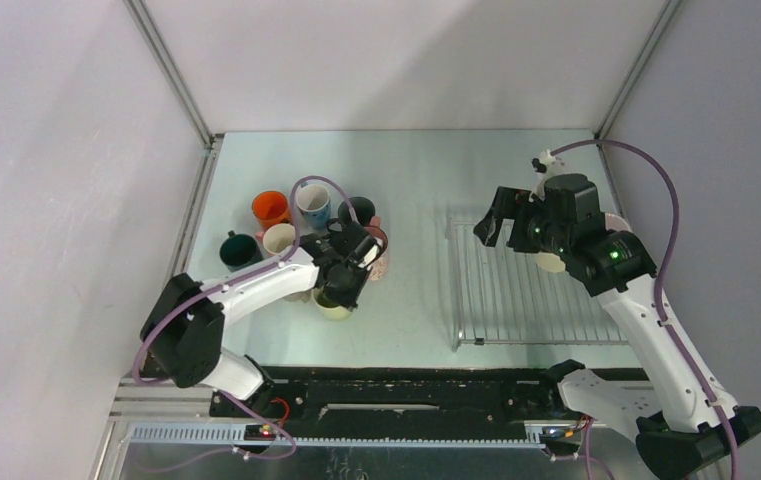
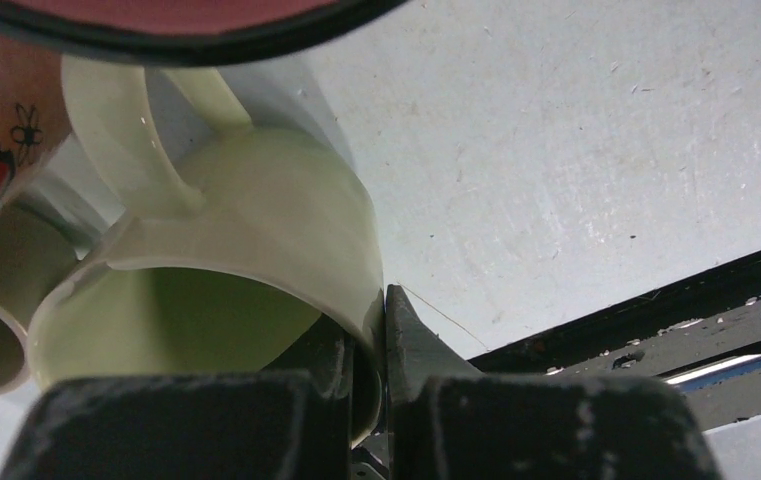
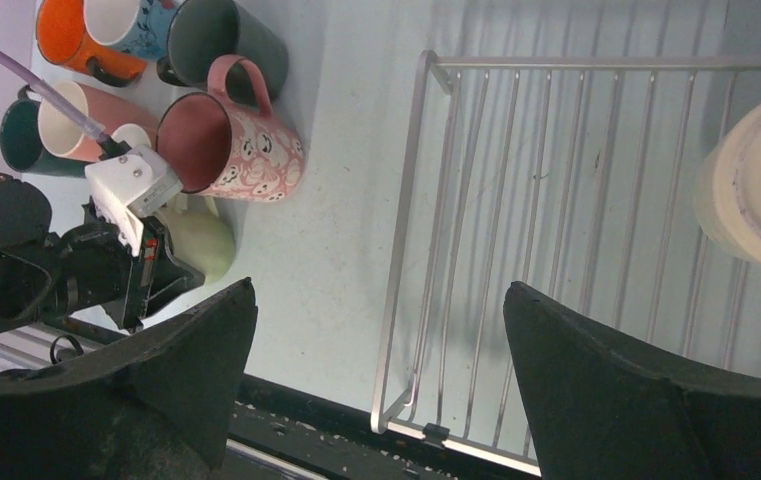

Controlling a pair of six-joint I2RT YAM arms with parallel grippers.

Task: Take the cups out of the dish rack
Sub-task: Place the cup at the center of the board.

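Observation:
My left gripper (image 1: pixel 344 278) is shut on the wall of a pale green mug (image 2: pixel 256 220), one finger inside the rim and one outside. The mug sits low at the near edge of the mug cluster (image 1: pixel 331 303). My right gripper (image 3: pixel 376 300) is open and empty, hovering above the left part of the silvery wire dish rack (image 3: pixel 556 200). In the top view it is over the rack's far left corner (image 1: pixel 501 225). A cream mug (image 3: pixel 756 190) stands upside down on the rack, partly hidden under my right arm in the top view (image 1: pixel 553 263).
Several mugs stand left of the rack (image 1: pixel 496 290): orange (image 1: pixel 270 208), white and blue (image 1: pixel 313 205), dark grey (image 1: pixel 358 210), pink patterned (image 3: pixel 236 145), dark teal (image 1: pixel 239 250), beige (image 1: pixel 278 238). The black table edge (image 1: pixel 406 385) runs along the front.

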